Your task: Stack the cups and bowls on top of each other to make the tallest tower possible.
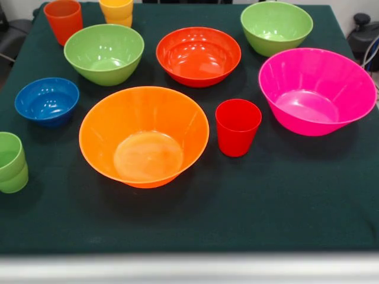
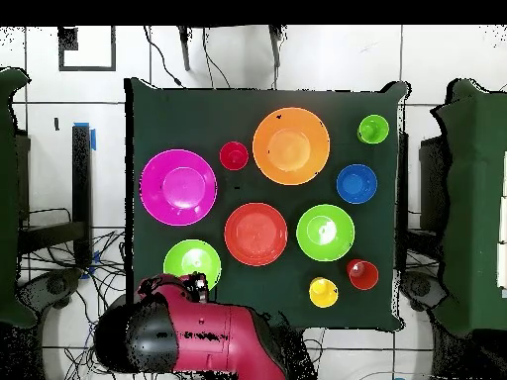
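Observation:
The large orange bowl (image 1: 144, 136) (image 2: 291, 145) stands upright mid-table, with the red cup (image 1: 237, 127) (image 2: 234, 155) beside it. The large pink bowl (image 1: 317, 90), the red-orange bowl (image 1: 198, 56), two light green bowls (image 1: 104, 53) (image 1: 276, 26) and the small blue bowl (image 1: 47, 100) stand apart, all empty. Nested light green cups (image 1: 12, 163), an orange cup (image 1: 63, 21) and nested yellow cups (image 1: 116, 12) stand near the edges. The gripper (image 2: 196, 284) is drawn back at the table's robot side, next to a green bowl (image 2: 192, 263). It shows only in the overhead view.
The dark green cloth (image 1: 284, 201) covers the table, and its front strip bears nothing. The red arm body (image 2: 213, 341) reaches over the table's edge at the robot side. Chairs and cables surround the table.

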`<state>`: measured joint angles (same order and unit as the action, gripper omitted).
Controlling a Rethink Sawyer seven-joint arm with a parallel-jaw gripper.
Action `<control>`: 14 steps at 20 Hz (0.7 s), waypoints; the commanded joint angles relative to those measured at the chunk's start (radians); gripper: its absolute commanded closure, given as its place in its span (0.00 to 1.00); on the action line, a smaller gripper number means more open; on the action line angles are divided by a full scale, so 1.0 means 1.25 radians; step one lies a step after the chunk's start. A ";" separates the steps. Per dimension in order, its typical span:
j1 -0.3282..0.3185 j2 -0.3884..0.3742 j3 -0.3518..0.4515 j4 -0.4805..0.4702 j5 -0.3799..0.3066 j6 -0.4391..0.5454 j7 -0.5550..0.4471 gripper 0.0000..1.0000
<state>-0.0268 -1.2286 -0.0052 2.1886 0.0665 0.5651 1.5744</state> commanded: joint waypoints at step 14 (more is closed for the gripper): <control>-0.006 0.079 0.051 0.202 0.042 -0.236 0.159 0.00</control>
<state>-0.0354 -1.2161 -0.0049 2.3200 0.1045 0.3419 1.5914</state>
